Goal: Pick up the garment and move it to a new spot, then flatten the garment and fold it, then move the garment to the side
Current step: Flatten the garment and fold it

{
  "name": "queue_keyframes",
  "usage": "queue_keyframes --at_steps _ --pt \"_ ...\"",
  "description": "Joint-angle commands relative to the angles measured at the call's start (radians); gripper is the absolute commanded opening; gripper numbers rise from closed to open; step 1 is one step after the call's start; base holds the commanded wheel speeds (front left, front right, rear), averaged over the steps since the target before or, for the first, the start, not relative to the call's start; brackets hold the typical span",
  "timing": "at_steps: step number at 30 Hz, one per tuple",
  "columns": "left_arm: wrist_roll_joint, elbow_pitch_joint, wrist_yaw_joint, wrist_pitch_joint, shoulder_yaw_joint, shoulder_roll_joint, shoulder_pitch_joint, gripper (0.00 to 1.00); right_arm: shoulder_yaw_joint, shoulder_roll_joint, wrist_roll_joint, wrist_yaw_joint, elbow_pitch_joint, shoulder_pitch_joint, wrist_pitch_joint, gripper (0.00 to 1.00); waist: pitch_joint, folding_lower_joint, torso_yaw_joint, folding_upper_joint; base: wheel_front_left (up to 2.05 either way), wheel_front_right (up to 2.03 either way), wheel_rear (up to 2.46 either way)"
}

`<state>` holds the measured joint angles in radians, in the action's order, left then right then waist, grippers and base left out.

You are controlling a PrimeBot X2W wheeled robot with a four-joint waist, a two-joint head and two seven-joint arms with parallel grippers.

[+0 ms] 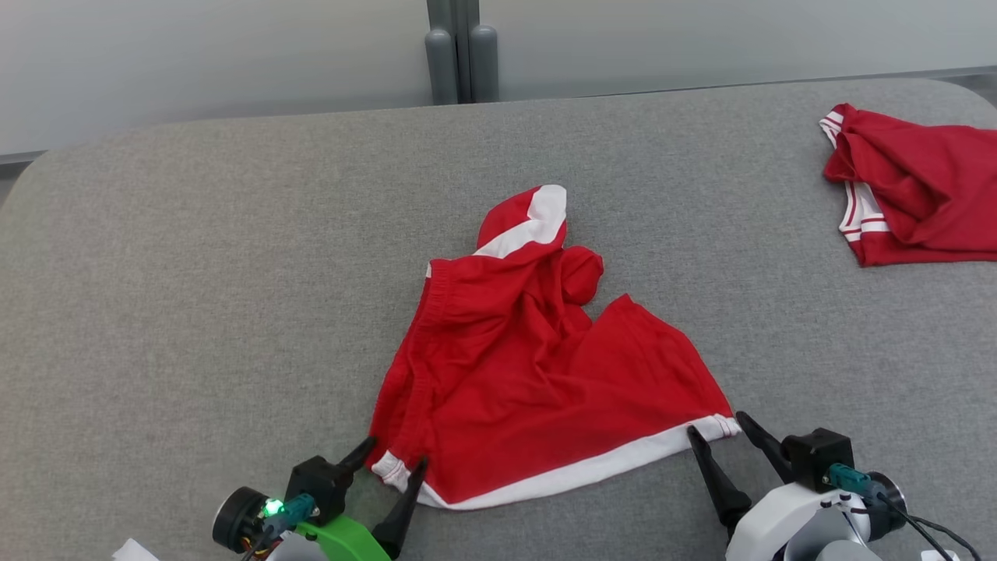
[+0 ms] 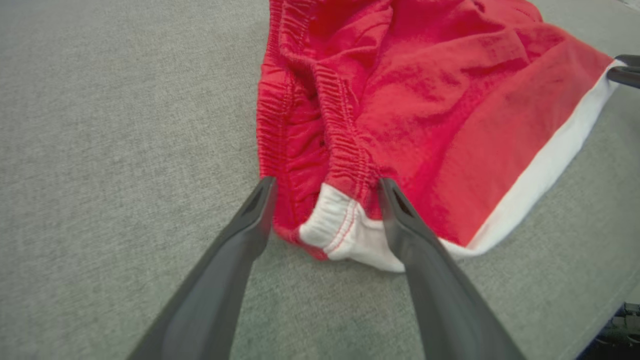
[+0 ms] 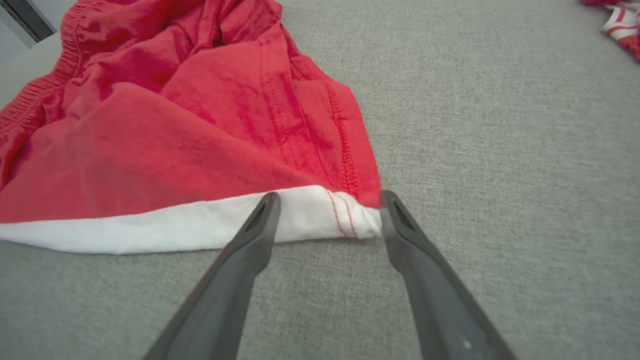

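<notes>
On the grey table (image 1: 195, 273), head view first: I've got the red garment (image 1: 537, 389) lying crumpled. It's a pair of shorts with a white hem band (image 1: 592, 467) along its near edge and one leg bunched up at its far end. At the garment's near left corner sits my left gripper (image 1: 396, 453), fingers spread wide, one on either side of that corner. At the garment's near right corner is my right gripper (image 1: 715, 423), also spread wide, tips just at the end of the white hem band. Well off to the garment's far right lies a second red garment (image 1: 919, 187) with white stripes. Past the garment's far end, two grey posts (image 1: 461, 62) stand behind the table.

Left wrist view now: the left gripper (image 2: 327, 181) gapes, nothing pinched. The garment's (image 2: 425, 100) gathered waistband (image 2: 345, 145) runs down between the two fingers and ends in a white corner (image 2: 335, 227) lying between them. One finger overlaps the cloth; whether it presses on it I can't tell. At the garment's other hem corner, a dark finger (image 2: 625, 75) of the right gripper pokes in.

Right wrist view: the right gripper (image 3: 330, 195) stands wide apart, holding nothing. The end of the hem band (image 3: 125, 230), with its red stitching, lies flat between the fingertips. The garment (image 3: 175, 140) spreads away beyond them, and the second red garment (image 3: 622, 25) shows well apart from it.
</notes>
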<state>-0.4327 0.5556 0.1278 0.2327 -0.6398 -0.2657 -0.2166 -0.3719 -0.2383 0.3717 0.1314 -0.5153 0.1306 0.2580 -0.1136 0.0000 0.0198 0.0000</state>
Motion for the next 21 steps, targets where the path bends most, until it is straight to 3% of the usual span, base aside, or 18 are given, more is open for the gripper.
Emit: queue_keyframes --at_steps 1,11,12,13,14,15,21 --pt "-0.012 0.008 0.004 0.007 -0.016 -0.001 -0.016 1.0 -0.001 -0.001 0.01 -0.002 -0.009 0.013 0.007 1.0 -0.004 0.0 0.002 0.0 0.0 0.0 0.0" --pt "-0.092 0.069 0.004 0.026 -0.088 -0.008 -0.035 1.0 -0.032 0.003 0.033 -0.002 -0.049 0.04 0.008 1.0 -0.003 0.0 0.002 0.0 0.0 0.0 0.0" --pt "-0.098 0.072 0.004 0.027 -0.093 -0.008 -0.038 0.52 -0.037 0.004 0.036 -0.002 -0.053 0.045 0.008 0.75 -0.002 0.0 0.001 0.0 0.0 0.0 0.0" --pt "-0.11 0.073 0.004 0.028 -0.099 -0.005 -0.037 0.31 -0.044 0.005 0.04 -0.002 -0.057 0.051 0.008 0.04 -0.002 0.0 0.001 0.0 0.0 0.0 0.0" --pt "-0.111 0.075 0.004 0.029 -0.102 -0.005 -0.037 0.06 -0.048 0.005 0.043 -0.002 -0.06 0.056 0.008 0.0 -0.001 0.0 0.0 0.0 0.0 0.0 0.0" --pt "-0.117 0.077 0.004 0.03 -0.107 -0.005 -0.038 0.0 -0.053 0.006 0.048 -0.002 -0.066 0.06 0.008 0.0 0.0 0.0 0.0 0.0 0.0 0.0 0.0" --pt "-0.158 0.043 0.004 0.033 -0.083 -0.013 -0.03 0.0 -0.054 -0.007 0.057 -0.002 -0.035 0.077 0.008 0.0 0.017 0.0 -0.003 0.0 0.0 0.0 0.0"
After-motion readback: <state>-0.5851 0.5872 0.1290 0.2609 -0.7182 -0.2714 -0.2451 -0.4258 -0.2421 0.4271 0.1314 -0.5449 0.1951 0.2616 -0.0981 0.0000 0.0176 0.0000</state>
